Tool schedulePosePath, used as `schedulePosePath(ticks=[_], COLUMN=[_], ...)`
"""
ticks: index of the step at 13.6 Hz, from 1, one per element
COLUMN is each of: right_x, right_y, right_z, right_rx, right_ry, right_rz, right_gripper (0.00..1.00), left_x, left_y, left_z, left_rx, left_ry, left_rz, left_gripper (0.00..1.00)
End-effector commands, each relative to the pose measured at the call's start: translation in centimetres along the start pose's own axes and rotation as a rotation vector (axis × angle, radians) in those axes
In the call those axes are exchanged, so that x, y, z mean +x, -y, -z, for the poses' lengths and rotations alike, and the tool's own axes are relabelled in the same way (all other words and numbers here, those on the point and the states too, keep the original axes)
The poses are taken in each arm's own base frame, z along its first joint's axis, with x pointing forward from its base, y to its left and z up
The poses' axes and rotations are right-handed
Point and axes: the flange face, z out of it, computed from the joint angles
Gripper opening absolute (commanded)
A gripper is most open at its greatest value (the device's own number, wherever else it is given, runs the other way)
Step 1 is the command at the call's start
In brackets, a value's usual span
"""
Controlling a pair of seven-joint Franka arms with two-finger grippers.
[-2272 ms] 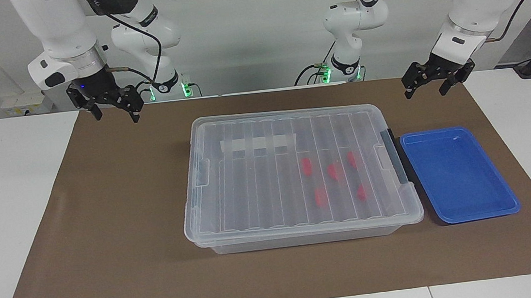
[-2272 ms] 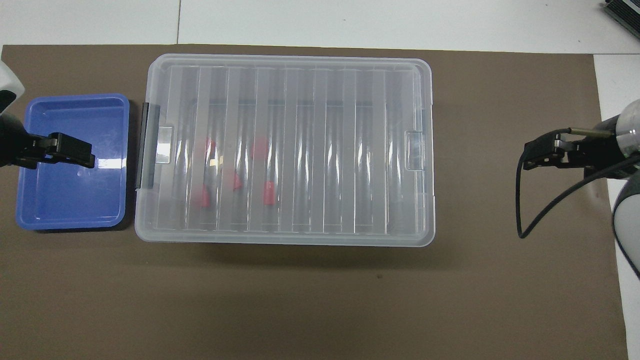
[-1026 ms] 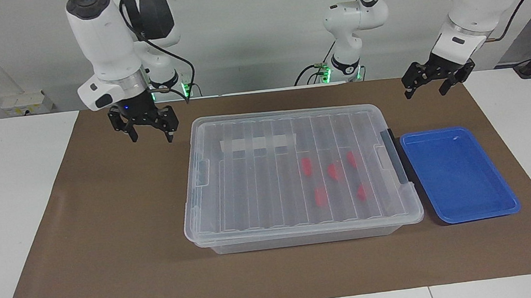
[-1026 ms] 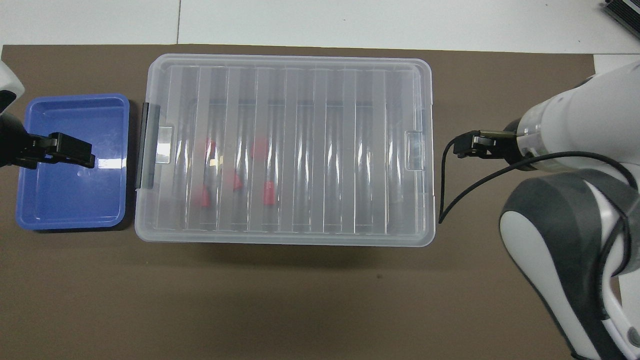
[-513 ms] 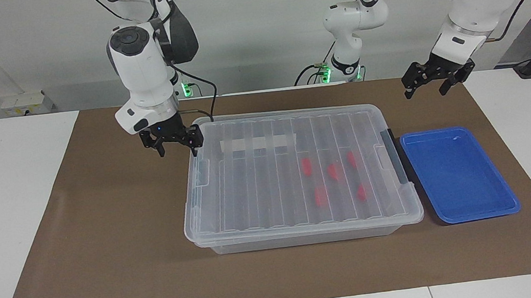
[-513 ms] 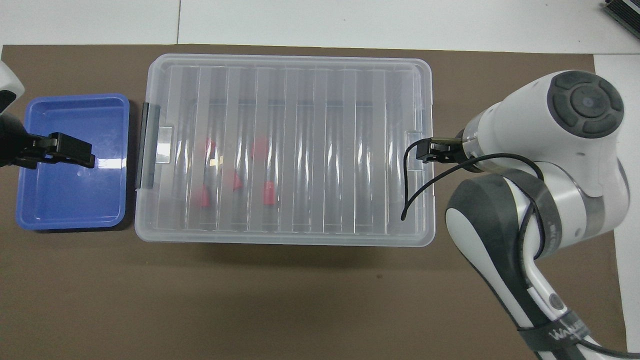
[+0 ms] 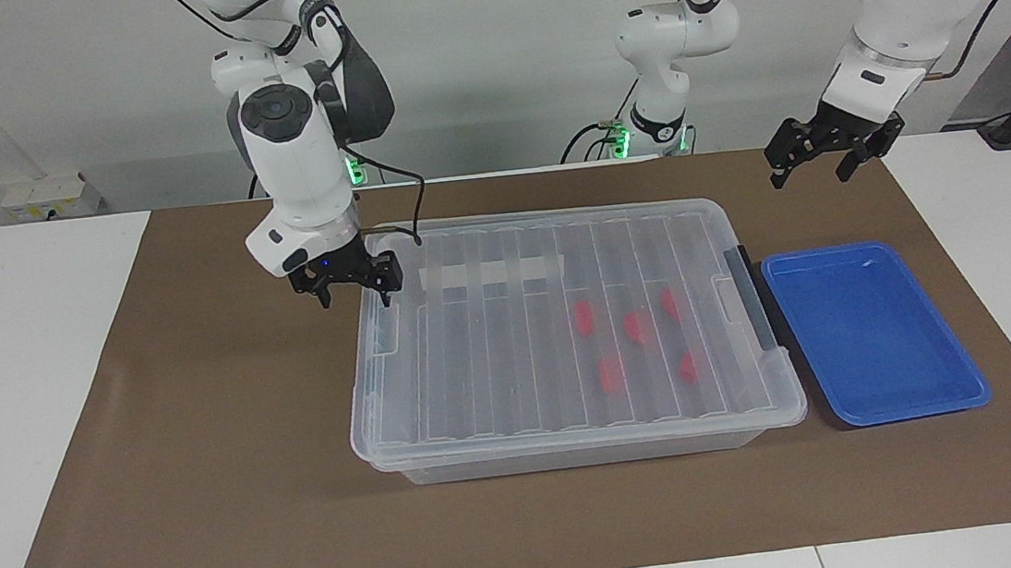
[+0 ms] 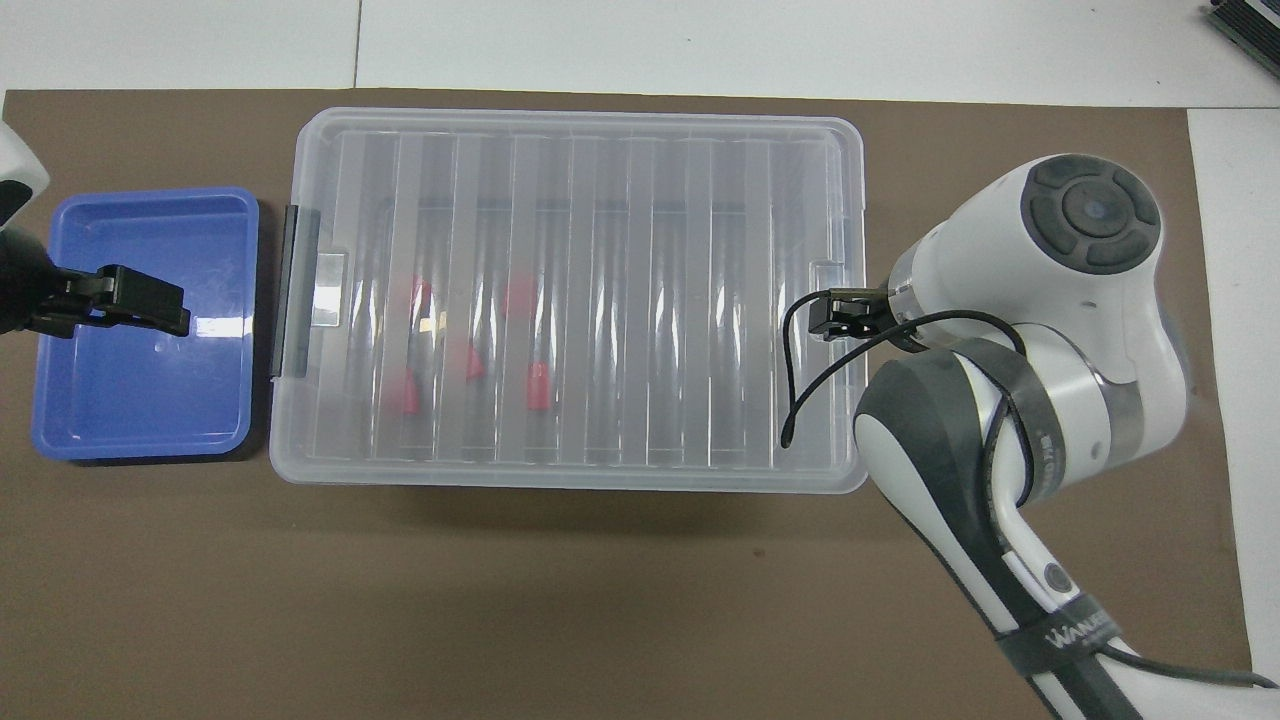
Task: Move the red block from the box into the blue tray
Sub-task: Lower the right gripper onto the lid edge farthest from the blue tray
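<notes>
Brown mat over a white table (image 7: 33, 385), white wall at the back. My right gripper (image 7: 354, 291) hangs jaws apart, holding nothing, over the right arm's end of the box (image 7: 575, 426). The lid's on, and five red blocks (image 7: 611, 374) sit inside near the blue tray (image 7: 961, 389) end. My left gripper (image 7: 817, 169) waits over the blue tray, unclenched and empty too.
</notes>
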Motion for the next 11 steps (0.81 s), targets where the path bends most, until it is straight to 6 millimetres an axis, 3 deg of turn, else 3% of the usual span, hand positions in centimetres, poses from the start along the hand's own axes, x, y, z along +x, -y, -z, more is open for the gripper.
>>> schedulePosePath(ticks=[1, 7, 11], right_x=[0.0, 1.0, 2.2], right_y=[-0.9, -4.1, -7.3], right_z=[-0.4, -1.1, -1.3], right_rx=[-0.016, -0.027, -0.062], right_ry=[-0.005, 0.012, 0.007], right_rz=[0.031, 0.109, 0.222], right_gripper=[0.95, 0.95, 0.95], left_x=[-0.7, -0.7, -0.7], left_y=[0.3, 0.3, 0.3], left_z=[0.2, 0.1, 0.2], left_rx=[-0.015, -0.015, -0.015], left_ry=[-0.013, -0.011, -0.013], left_rz=[0.010, 0.010, 0.010], left_gripper=[1.00, 1.00, 1.00])
